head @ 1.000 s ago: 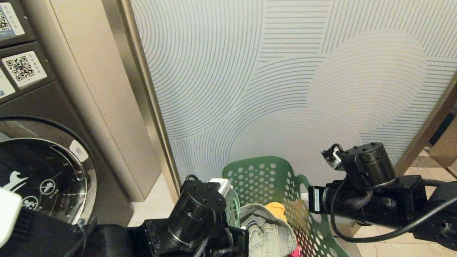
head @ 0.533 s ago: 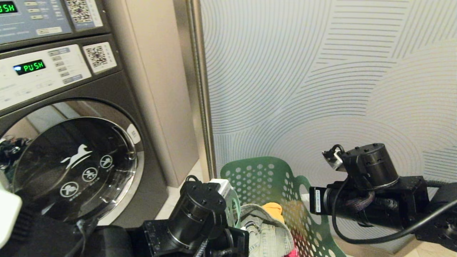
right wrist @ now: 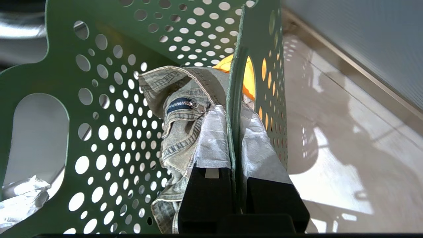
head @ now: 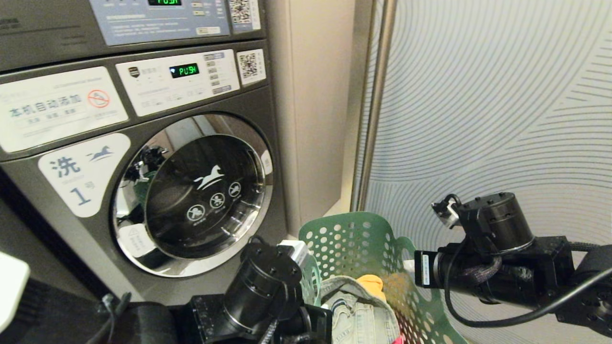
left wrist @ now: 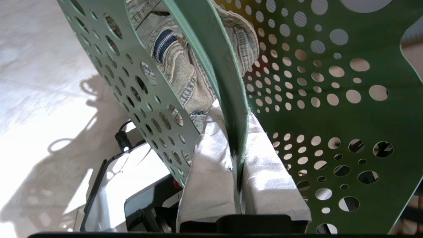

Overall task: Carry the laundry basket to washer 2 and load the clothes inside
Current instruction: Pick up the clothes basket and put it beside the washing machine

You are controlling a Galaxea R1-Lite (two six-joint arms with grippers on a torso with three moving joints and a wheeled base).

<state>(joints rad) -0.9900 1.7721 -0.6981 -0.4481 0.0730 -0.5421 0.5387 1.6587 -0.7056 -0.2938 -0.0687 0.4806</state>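
Setting: pale tiled floor (right wrist: 347, 138) in front of stacked dark grey washers, a line-patterned wall panel (head: 502, 95) to their right
Washer in view: the front-loader with the chrome-rimmed door carries a label with the numeral 1 (head: 83, 174), so it is washer 1 (head: 201, 191), not the target; its door is closed and the display reads PUSH; washer 2 is not in sight
Laundry basket: the laundry basket (head: 354, 239) hangs clear of the floor between the two arms, low in the head view, just right of washer 1
Clothes: denim trousers (right wrist: 178, 115) on top, a yellow piece (head: 370, 283) behind them, a sliver of red-pink near the bottom; all lie inside the basket
Left end effector: left end effector (left wrist: 239, 185) clenched on the basket's rim, cloth-wrapped pads on either side of the wall
Right end effector: right end effector (right wrist: 236, 178) likewise clamped on the opposite rim
Progress: basket lifted and in transit, I judge; reaching washer 2, opening its door and loading all three garments remain
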